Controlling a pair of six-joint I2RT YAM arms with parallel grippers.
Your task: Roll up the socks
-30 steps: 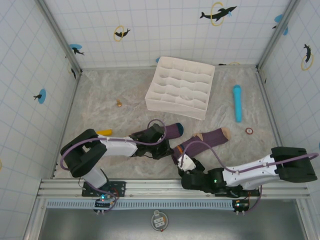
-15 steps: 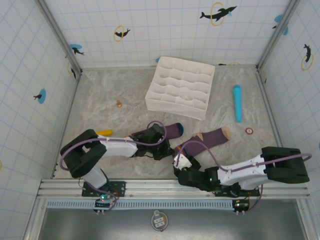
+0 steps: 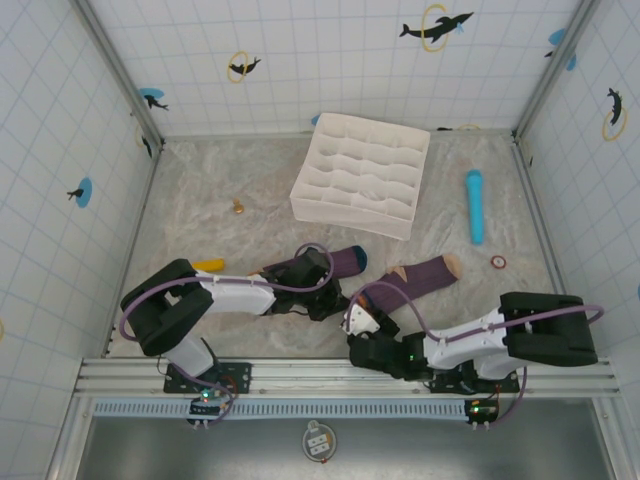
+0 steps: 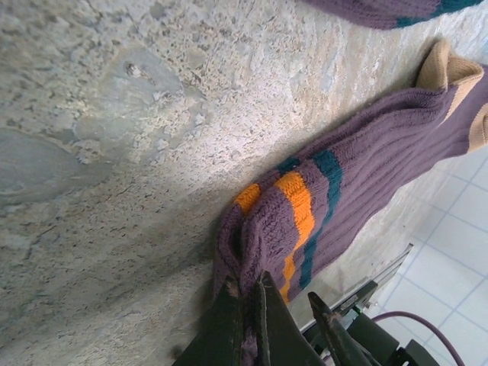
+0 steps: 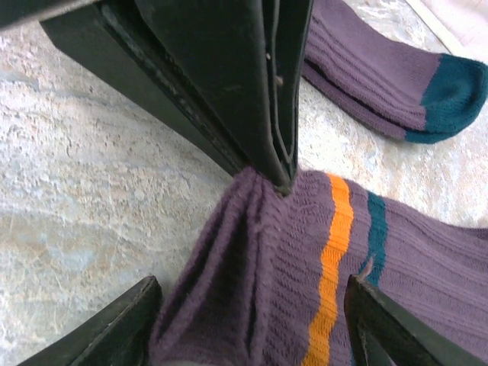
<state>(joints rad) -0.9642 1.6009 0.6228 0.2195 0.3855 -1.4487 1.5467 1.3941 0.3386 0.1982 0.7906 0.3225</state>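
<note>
Purple sock cuff (image 5: pixel 305 252), left pincer closer

Top view: bright, even light from above. The white walls (image 3: pixel 330 60) show no glare and lean outward toward the frame edges. My arms throw short, soft shadows on the table (image 3: pixel 200 200).
Left wrist view: the table grain is sharp. A dim shadow lies beside the striped sock (image 4: pixel 305 213). My left gripper (image 4: pixel 248 293) is dark and slightly soft at the near edge.
Right wrist view: the sock ribs are crisp. My right gripper (image 5: pixel 252 305) is nearly black, its fingers blurred at the corners.
</note>
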